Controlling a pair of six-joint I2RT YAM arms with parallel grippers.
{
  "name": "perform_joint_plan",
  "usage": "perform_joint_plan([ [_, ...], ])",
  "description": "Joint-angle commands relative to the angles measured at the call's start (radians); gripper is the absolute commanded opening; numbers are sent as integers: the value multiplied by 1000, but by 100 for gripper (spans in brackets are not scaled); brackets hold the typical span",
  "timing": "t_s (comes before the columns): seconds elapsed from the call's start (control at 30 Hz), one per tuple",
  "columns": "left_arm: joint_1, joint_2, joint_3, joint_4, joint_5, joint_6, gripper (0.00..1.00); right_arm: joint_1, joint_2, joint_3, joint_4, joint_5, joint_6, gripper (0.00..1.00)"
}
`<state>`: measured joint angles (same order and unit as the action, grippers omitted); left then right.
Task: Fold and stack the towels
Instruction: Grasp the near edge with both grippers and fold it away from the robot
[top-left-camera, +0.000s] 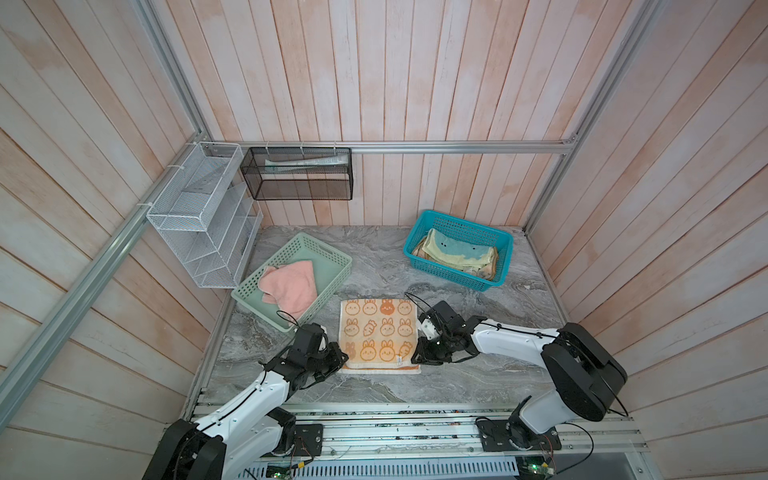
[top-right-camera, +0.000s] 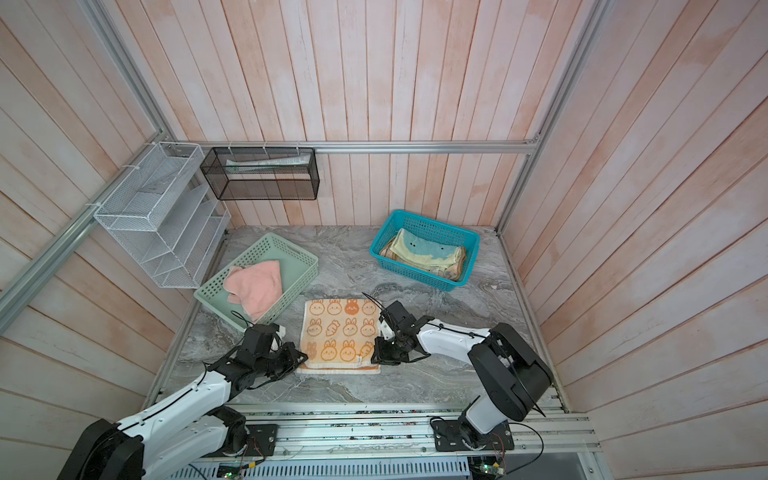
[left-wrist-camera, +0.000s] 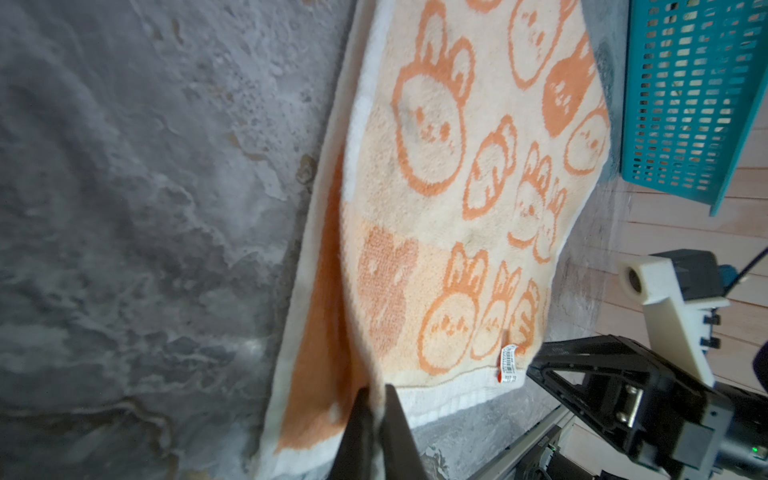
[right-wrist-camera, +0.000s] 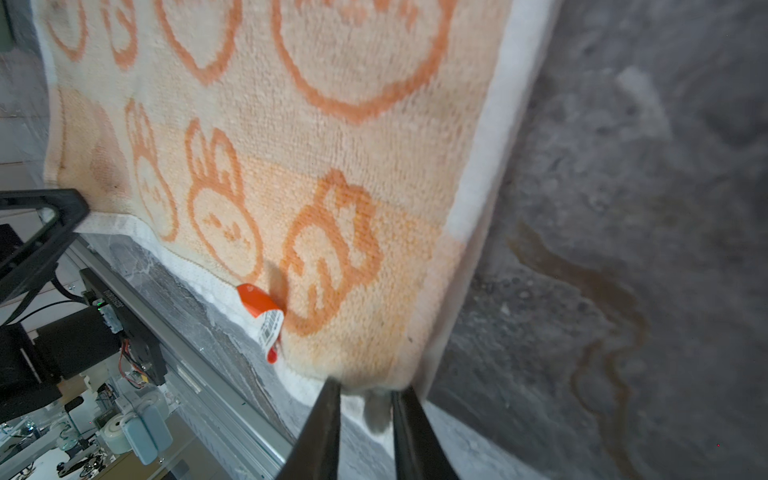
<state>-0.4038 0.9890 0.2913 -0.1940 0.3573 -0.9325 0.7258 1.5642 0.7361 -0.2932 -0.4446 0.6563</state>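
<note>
Quick count: four towels, two plastic baskets, two wall racks, two grippers. Only the bunny towel (top-left-camera: 380, 332) is out, lying flat on the marble table (top-left-camera: 478, 374) between the arms, near the front edge. A small orange-and-white label (right-wrist-camera: 266, 320) sits at its near hem. The left gripper (left-wrist-camera: 374, 392) is clamped tight on the towel's near left corner, with cloth pinched between the jaws. The right gripper (right-wrist-camera: 365, 388) straddles the near right corner. Its jaws stand narrowly apart with a tuft of cloth between them, and I can't tell if that one actually bites. In both top views the gripper bodies cover both corners.

The mint basket (top-left-camera: 257, 307) at the left holds one crumpled pink towel (top-left-camera: 291, 286) at its near end; the far end is bare. The teal basket (top-left-camera: 449, 270) at the back right holds a folded yellow-green towel (top-left-camera: 457, 251) with a blue patch. Under it is a peach towel (top-left-camera: 488, 271), only an edge showing, so the pattern is unreadable. The white wire rack (top-left-camera: 199, 216) looks bare. The black mesh rack (top-left-camera: 299, 174) holds something pale and long, too small to identify.
</note>
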Motion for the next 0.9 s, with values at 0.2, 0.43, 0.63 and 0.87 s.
perform_joint_plan([
  [0.2, 6, -42, 49, -74, 2, 31, 0, 7, -45, 73, -71, 68, -13, 0],
  [0.43, 5, -80, 126, -159, 14, 47, 0, -2, -133, 112, -131, 75, -21, 0],
  [0.63, 3, -124, 182, -266, 13, 62, 0, -2, -194, 132, -230, 90, -40, 0],
  [0.87, -10, -125, 146, -253, 52, 31, 0, 0, -175, 89, -225, 40, -52, 0],
])
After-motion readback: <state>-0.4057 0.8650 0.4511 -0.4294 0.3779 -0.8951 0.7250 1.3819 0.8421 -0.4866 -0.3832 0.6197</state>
